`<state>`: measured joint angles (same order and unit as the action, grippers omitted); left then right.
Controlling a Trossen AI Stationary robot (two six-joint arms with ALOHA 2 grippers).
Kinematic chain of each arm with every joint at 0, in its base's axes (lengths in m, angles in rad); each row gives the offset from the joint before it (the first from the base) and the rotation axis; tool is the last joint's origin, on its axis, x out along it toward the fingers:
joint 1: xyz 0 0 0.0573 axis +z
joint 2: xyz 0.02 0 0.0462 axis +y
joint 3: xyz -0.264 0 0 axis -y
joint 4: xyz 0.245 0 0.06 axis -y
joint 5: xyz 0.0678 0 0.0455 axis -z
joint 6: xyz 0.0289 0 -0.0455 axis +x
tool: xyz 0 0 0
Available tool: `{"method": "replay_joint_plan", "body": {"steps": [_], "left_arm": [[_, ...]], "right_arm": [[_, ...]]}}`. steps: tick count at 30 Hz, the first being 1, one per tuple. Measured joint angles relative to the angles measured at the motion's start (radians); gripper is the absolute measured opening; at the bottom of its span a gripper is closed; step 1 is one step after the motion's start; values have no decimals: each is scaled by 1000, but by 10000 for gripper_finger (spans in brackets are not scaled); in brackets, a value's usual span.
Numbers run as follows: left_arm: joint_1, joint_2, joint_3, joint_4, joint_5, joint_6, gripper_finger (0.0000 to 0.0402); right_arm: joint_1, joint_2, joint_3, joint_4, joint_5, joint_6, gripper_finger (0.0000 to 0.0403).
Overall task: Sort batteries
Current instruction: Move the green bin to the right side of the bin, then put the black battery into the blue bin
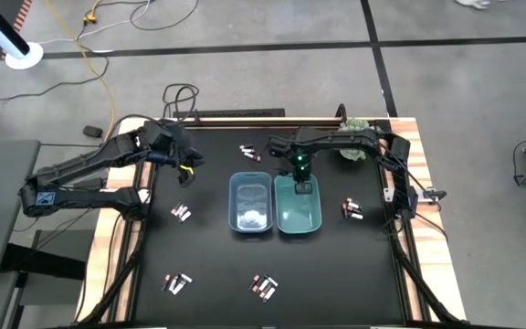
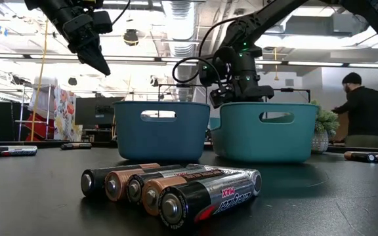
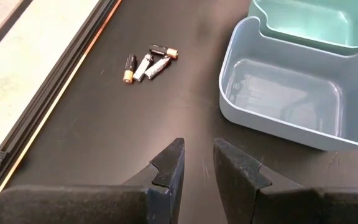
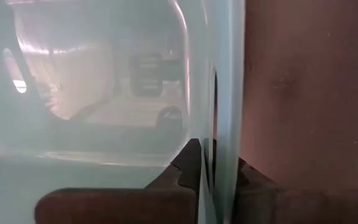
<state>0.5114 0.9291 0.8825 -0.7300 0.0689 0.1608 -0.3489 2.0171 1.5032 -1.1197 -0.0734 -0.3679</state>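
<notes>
- While the left arm waits over the table's left rear, its gripper (image 1: 187,161) hangs high above the black mat (image 1: 208,265), fingers a narrow gap apart and holding nothing.
- The right gripper (image 1: 303,185) sits at the rear wall of the teal bin (image 1: 310,223); in the right wrist view its fingers (image 4: 188,165) straddle that wall, one inside and one outside, close on the plastic.
- Whether they actually pinch the wall or have let go, I cannot tell.
- The blue bin (image 1: 235,194) stands touching the teal bin's left side, mid-table.
- Batteries lie in loose clusters on the mat: one (image 1: 250,153) behind the blue bin, one (image 1: 182,213) left of it, one (image 1: 352,210) right of the teal bin, two near the front edge (image 1: 177,282) (image 1: 264,287).
- The low view shows one front cluster (image 2: 176,188) close up, cells side by side.
- A person (image 2: 363,115) stands in the room beyond the table.
</notes>
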Motion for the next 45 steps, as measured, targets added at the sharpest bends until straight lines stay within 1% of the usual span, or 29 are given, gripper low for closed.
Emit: {"method": "replay_joint_plan", "body": {"steps": [18,27,32,41,45], "left_arm": [[0,0,0,-22,0,-5,80],[0,0,0,-21,0,-27,80],[0,0,0,-21,0,-40,80],[0,0,0,-21,0,-42,80],[0,0,0,-15,0,-42,80]], "right_arm": [[0,-1,2,-3,4,5,46],[-16,-2,67,-41,3,21,51],[-30,-2,81,-66,3,21,88],[-34,-3,95,-92,3,24,198],[-34,-3,147,-135,3,37,222]]}}
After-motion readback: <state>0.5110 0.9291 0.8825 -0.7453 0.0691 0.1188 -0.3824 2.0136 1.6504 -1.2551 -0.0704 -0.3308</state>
